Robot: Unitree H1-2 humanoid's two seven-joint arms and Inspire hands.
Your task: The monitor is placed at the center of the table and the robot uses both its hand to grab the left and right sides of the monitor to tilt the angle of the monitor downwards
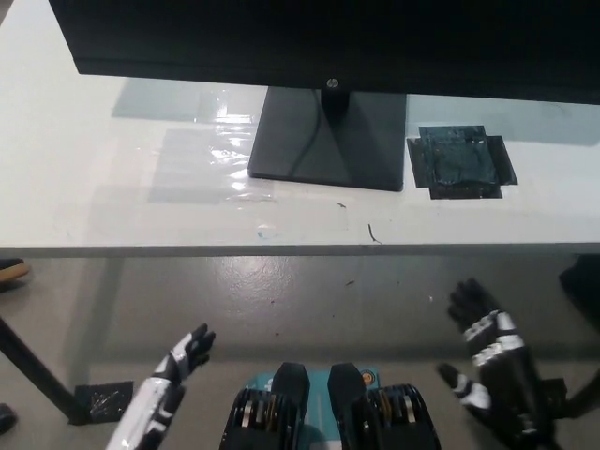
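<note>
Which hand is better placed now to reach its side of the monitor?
Probably right: the black right hand is open and higher, nearer the table edge than the white left hand; neither touches the monitor.

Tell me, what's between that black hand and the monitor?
In the head view, the right hand hangs open over grey floor. Between it and the monitor come that floor, the white table edge and a dark tape patch.
</note>
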